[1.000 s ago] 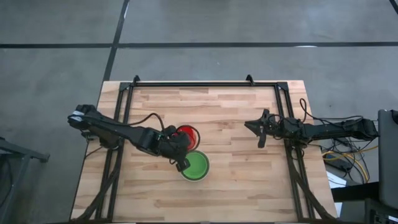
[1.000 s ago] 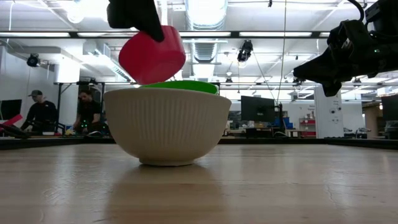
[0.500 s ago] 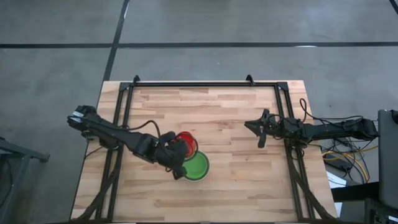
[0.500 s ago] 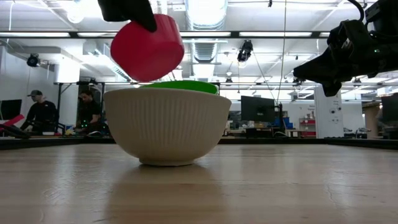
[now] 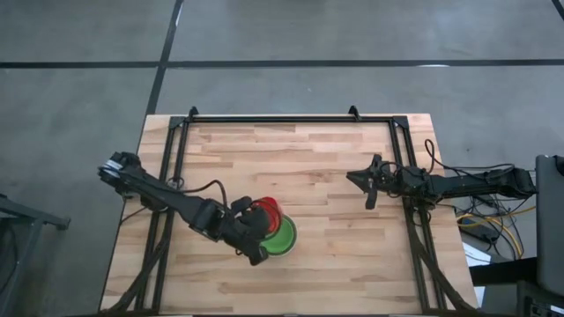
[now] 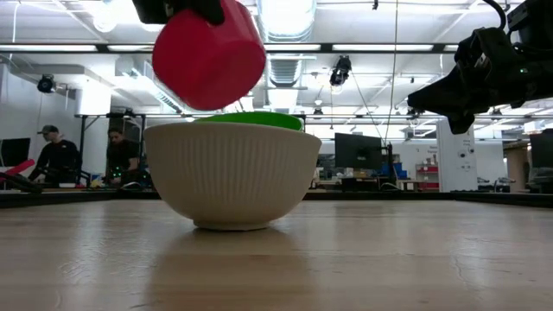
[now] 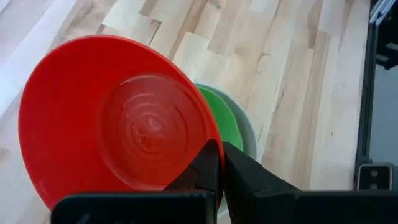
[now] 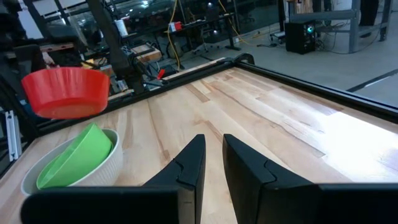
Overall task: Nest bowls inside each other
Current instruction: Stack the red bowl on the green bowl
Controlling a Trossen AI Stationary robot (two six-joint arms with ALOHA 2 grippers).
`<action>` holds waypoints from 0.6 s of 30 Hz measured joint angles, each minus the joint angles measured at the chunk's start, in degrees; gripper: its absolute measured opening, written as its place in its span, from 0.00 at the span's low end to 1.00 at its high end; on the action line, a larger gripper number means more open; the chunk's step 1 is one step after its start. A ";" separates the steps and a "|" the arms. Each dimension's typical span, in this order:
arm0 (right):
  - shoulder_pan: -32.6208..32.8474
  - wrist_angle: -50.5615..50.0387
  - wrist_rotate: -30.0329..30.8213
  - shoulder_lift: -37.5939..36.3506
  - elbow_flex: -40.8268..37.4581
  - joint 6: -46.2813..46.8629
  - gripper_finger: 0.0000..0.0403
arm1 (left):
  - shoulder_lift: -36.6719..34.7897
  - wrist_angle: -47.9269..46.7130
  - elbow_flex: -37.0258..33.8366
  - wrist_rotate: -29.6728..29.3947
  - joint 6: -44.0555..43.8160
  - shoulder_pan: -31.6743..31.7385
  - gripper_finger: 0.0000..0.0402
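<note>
A ribbed whitish bowl point(image 6: 232, 173) stands on its base on the wooden table point(image 5: 335, 264), near the middle. A green bowl point(image 8: 78, 155) lies tilted inside it. A red bowl point(image 6: 209, 53) hangs in the air just above their far-left rim, with my left gripper point(image 7: 219, 165) shut on it. My right gripper point(image 8: 211, 162) waits at the table's right side, level. A narrow gap shows between its fingers and nothing is in it. My left gripper holds the red bowl by its rim point(image 7: 208, 132), one finger inside the bowl and one outside. The fingers point(image 7: 208, 167) slant down from the table's left. The bowl is lifted clear, its opening up and somewhat tilted, over the whitish bowl's edge.
A black frame point(image 5: 291, 117) runs along the table's far edge and down both sides. Bare wood lies between the bowls and my right gripper point(image 5: 363, 181). People sit at desks point(image 6: 86, 155) in the room beyond the table.
My left gripper has carried the red bowl toward the table's near edge, from beyond the whitish bowl to partly over it. The bowl has stayed lifted and tilted.
</note>
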 joint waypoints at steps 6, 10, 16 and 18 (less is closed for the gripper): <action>0.01 0.00 -0.01 -0.02 0.00 -0.01 0.13 | 2.21 1.92 0.02 0.27 -1.40 0.00 0.04; -0.01 -0.02 -0.01 -0.02 0.00 -0.01 0.13 | 4.10 2.32 0.02 1.69 -2.59 -0.02 0.04; -0.01 -0.02 -0.01 -0.02 0.00 -0.01 0.13 | 5.70 3.14 0.02 3.35 -2.14 0.25 0.04; 0.01 -0.02 -0.02 -0.01 0.00 -0.01 0.13 | 5.68 3.59 0.05 3.31 -1.65 0.44 0.04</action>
